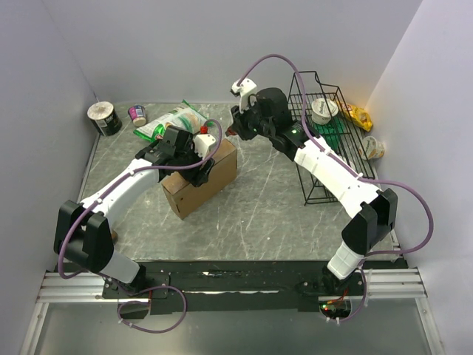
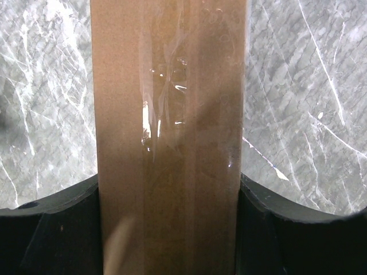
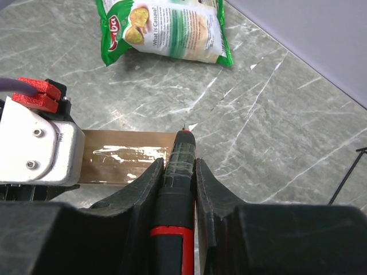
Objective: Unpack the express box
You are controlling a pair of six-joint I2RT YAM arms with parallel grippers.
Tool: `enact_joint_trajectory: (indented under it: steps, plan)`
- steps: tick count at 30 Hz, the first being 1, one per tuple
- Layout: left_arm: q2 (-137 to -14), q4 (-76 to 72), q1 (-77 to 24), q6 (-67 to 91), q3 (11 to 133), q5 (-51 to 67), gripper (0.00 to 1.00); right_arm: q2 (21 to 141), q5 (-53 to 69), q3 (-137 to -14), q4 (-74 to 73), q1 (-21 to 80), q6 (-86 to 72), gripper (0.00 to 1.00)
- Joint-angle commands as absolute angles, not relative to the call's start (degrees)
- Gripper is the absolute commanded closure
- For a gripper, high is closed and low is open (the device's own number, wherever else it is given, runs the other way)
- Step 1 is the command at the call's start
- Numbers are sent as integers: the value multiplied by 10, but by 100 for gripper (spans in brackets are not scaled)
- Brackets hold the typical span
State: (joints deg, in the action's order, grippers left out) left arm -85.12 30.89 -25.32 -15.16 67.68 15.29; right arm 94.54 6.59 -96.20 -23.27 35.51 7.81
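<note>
Express box (image 1: 207, 183) on edge, long axis near-left to far-right, left jaws clamping it, right jaws gripping black-red tool (image 3: 176, 189)

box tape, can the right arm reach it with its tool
Probably yes: the tool in the right gripper sits tip-first at the tape end on the express box, nothing between; the left gripper covers the far part.

I count one express box (image 1: 201, 181), one green snack bag (image 1: 171, 122), one wire rack (image 1: 307, 72), two white tubs (image 1: 323, 111) (image 1: 372, 148), one yellow packet (image 1: 358, 115), one dark roll (image 1: 105, 118) and one black-and-red tool (image 3: 175, 189).
</note>
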Motion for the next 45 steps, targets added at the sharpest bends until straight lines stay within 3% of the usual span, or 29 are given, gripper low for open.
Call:
enact_joint_trajectory:
  steps: [1, 22, 40, 45]
  plan:
    - [-860, 312, -256, -150, 674, 152, 31, 928, 69, -976, -219, 360, 79, 100]
    - [-876, 313, -256, -139, 685, 147, 31, 954, 70, -991, -262, 360, 84, 100]
    - [-902, 306, -256, -115, 689, 95, 32, 954, 55, -1081, -478, 359, 92, 100]
    - [-904, 303, -257, -113, 693, 100, 31, 929, 24, -1074, -479, 351, 94, 100]
